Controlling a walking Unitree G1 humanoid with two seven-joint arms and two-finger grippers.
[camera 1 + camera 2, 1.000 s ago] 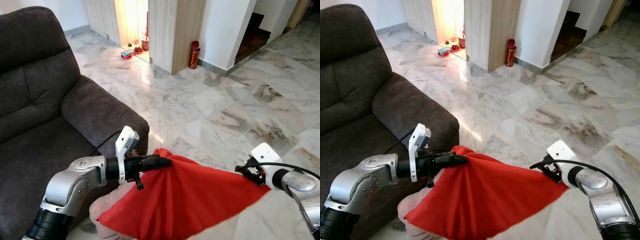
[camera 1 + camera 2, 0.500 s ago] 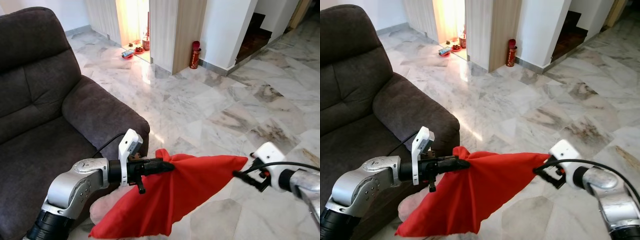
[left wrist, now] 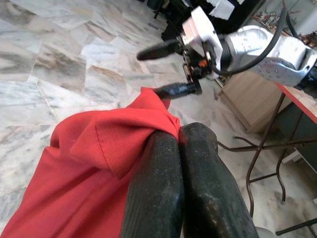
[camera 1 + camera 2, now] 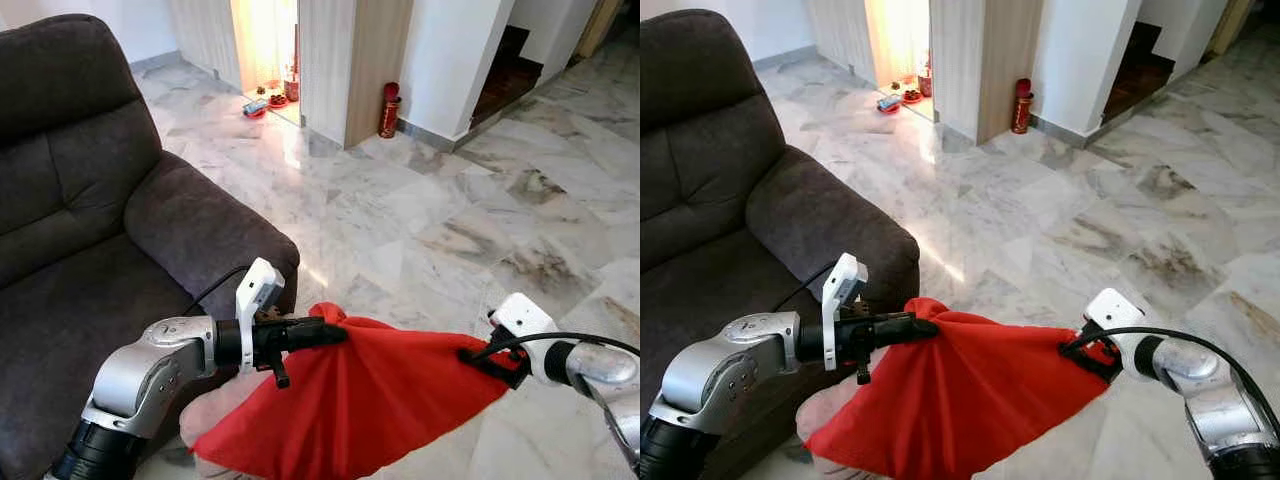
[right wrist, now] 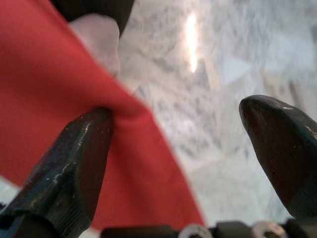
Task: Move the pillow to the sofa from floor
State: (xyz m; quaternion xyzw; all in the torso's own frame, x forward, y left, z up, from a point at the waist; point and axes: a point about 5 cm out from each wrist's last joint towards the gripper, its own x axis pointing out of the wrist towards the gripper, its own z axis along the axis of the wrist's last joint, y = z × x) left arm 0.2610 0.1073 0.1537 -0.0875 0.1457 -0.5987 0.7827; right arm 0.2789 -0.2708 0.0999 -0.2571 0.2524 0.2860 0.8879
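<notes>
We see the left gripper (image 4: 335, 331) fingers pressed together pinching a corner of the red cloth (image 4: 370, 400), which hangs off the floor between both grippers, right gripper (image 4: 1077, 352) fingers spread with one touching the cloth, sofa (image 4: 90, 230) beyond the left gripper.

Red cloth (image 5: 44, 99) is filling the frame's left, one finger (image 5: 74, 163) touching it, jaws gaping over marble floor (image 5: 208, 74).
</notes>
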